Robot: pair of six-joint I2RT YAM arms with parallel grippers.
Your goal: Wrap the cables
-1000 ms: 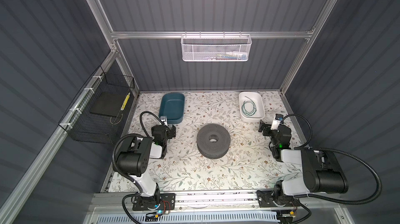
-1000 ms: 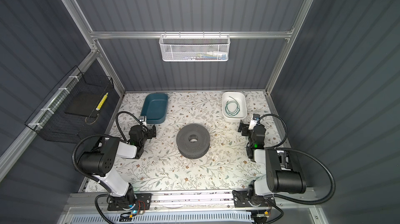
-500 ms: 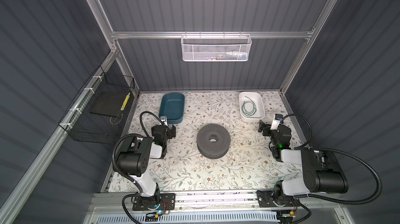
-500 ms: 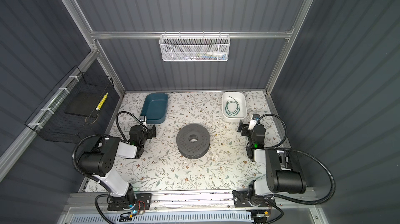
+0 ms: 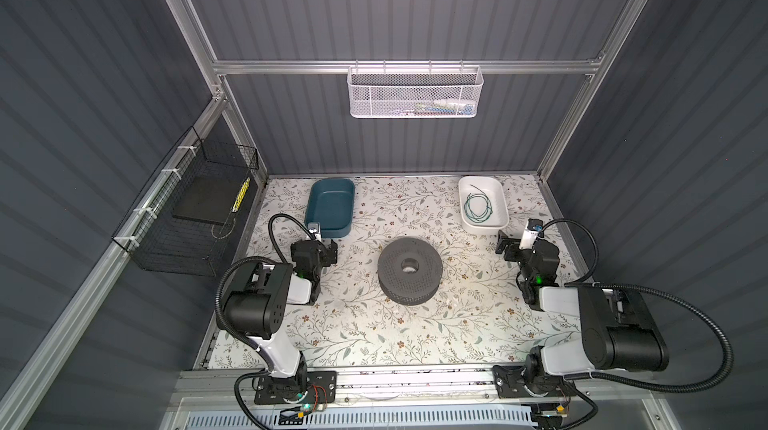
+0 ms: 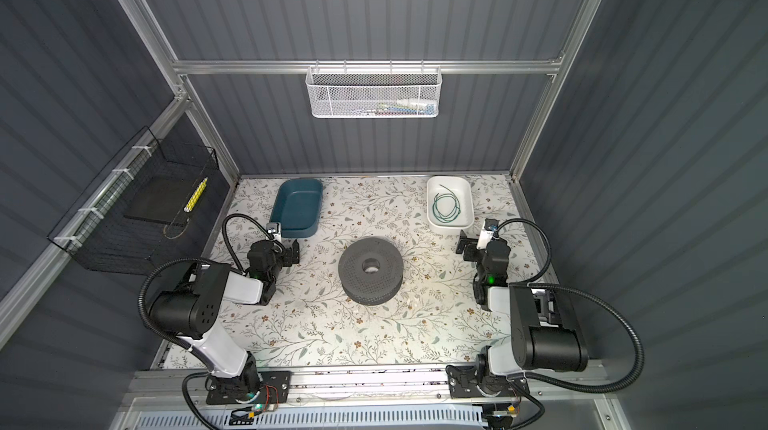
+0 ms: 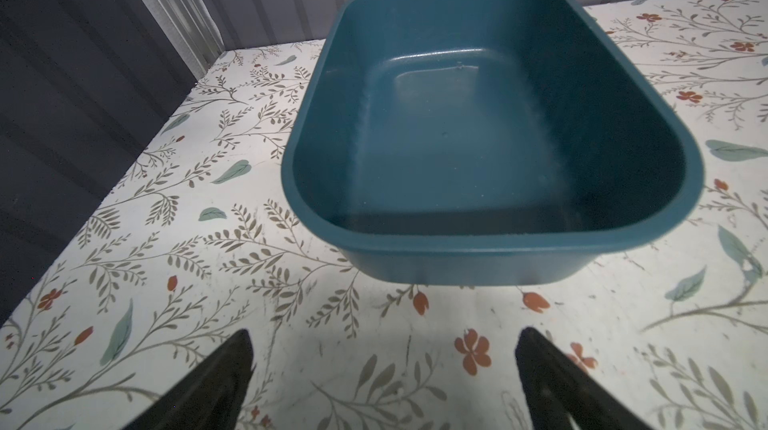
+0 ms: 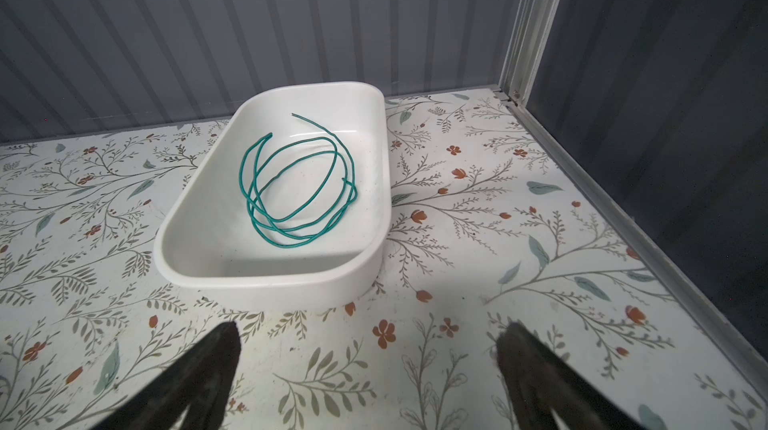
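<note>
Jaws wide; green cable [image 8: 250, 201] in white tray [image 8: 266, 288]

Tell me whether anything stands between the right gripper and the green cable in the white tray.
Only the near wall of the white tray. The green cable lies coiled inside, uncovered; bare table lies between the tray and the right gripper, jaws open. Coming in over the wall looks clear.
</note>
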